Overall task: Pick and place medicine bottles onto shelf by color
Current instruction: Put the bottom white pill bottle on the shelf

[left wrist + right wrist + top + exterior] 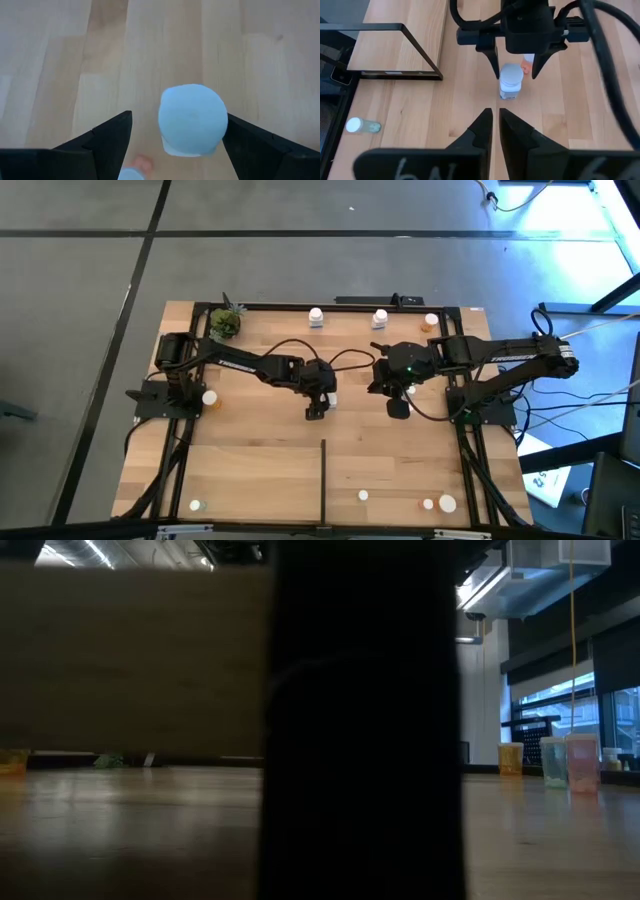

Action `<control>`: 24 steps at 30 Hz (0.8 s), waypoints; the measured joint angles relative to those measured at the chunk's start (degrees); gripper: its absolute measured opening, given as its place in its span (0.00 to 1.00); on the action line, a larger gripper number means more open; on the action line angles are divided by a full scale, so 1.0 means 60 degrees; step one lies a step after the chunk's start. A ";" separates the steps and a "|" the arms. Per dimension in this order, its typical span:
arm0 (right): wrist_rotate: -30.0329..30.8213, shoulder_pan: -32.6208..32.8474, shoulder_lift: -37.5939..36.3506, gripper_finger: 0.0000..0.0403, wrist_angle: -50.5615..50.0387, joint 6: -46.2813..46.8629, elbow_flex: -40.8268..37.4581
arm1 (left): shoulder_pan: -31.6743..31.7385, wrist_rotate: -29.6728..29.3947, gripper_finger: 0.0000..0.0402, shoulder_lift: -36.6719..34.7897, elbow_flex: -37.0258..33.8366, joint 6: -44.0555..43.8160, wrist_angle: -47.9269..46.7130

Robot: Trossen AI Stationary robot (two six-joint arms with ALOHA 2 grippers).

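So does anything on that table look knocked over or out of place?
No: one small bottle stands upright on the planks by the black frame, and the bottle between the left end effector's open fingers stands upright too.

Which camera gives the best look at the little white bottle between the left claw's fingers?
The right wrist view: the white bottle stands upright between open fingers. Left wrist view shows only its cap; high view barely shows it; low view is blocked.

A dark post (pixel 365 720) (very close) hides the shelf's (pixel 130 830) middle.
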 joint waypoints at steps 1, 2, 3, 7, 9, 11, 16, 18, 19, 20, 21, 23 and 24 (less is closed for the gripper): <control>0.0001 0.0003 0.0000 0.09 0.0000 0.0000 0.0000 | -0.0002 -0.0083 0.73 0.0000 -0.0001 -0.0035 0.0001; 0.0003 0.0003 0.0000 0.09 0.0002 0.0000 0.0000 | -0.0002 -0.0129 0.73 0.0000 -0.0001 -0.0035 0.0008; 0.0001 0.0001 0.0000 0.09 0.0007 0.0000 0.0000 | -0.0002 -0.0142 0.73 0.0000 -0.0001 -0.0035 0.0002; 0.0001 0.0003 0.0000 0.09 0.0009 0.0000 0.0000 | -0.0012 -0.0283 0.72 0.0000 -0.0001 -0.0045 0.0010; -0.0001 0.0001 0.0000 0.09 0.0011 0.0000 0.0000 | -0.0035 -0.0359 0.71 0.0000 -0.0001 -0.0052 0.0005; 0.0001 0.0003 0.0000 0.09 0.0011 0.0000 0.0000 | -0.0055 -0.0365 0.69 0.0000 -0.0001 -0.0009 0.0005; 0.0000 0.0002 0.0000 0.09 0.0012 0.0000 0.0000 | -0.0079 -0.0365 0.63 0.0000 -0.0001 0.0016 0.0005; 0.0002 0.0003 0.0000 0.09 0.0014 0.0000 0.0000 | -0.0075 -0.0365 0.60 0.0000 -0.0001 0.0016 0.0005; -0.0001 0.0001 0.0000 0.09 0.0012 0.0000 0.0000 | -0.0075 -0.0365 0.59 0.0000 -0.0001 0.0013 0.0005; -0.0001 0.0002 0.0000 0.09 0.0013 0.0000 0.0000 | -0.0075 -0.0365 0.58 0.0000 -0.0001 0.0012 0.0005; -0.0001 0.0001 0.0000 0.09 0.0015 0.0000 0.0000 | -0.0083 -0.0365 0.57 0.0000 0.0002 0.0012 0.0005; 0.0003 0.0003 0.0000 0.09 0.0015 0.0000 0.0000 | -0.0129 -0.0365 0.54 0.0000 -0.0001 0.0015 0.0005; -0.0001 0.0003 0.0000 0.09 0.0015 0.0000 0.0000 | -0.0134 -0.0365 0.53 0.0000 -0.0001 0.0016 0.0005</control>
